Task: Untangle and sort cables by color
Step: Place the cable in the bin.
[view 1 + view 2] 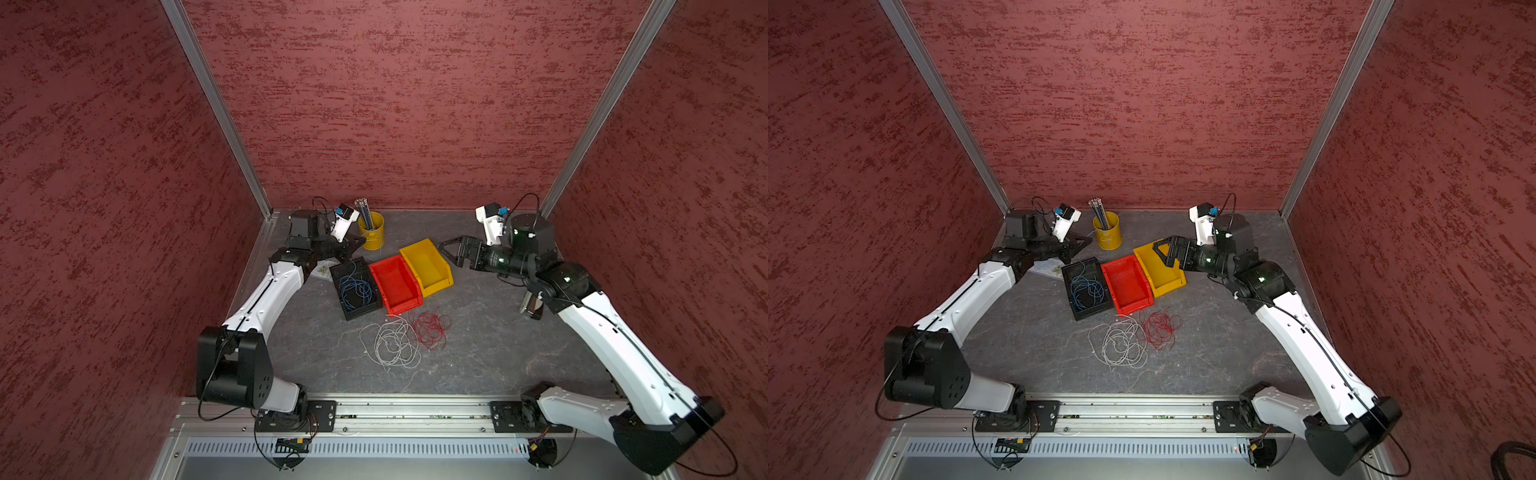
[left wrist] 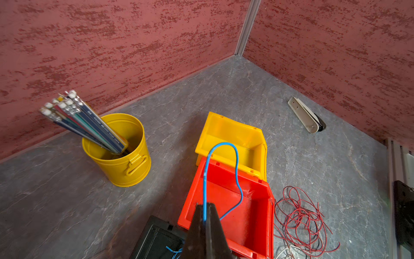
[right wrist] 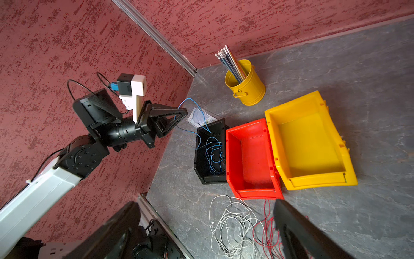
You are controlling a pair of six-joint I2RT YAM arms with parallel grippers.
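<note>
While the right tool [image 1: 448, 252] gapes, the left tool [image 2: 202, 208] pinches a thin blue cable [image 2: 204, 192].

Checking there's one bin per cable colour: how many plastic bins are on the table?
3, in a row: a black bin holding blue cables, a red bin in the middle, empty, and a yellow bin, also empty. The pencil cup is not counted.

Blue cables [image 1: 354, 291] in black bin [image 1: 360, 312]; whitish-grey tangle [image 1: 390, 345] beside red tangle [image 1: 430, 328] outside.

No legible txt anywhere — tiny print on pencils [image 2: 96, 121] too blurred to read.
</note>
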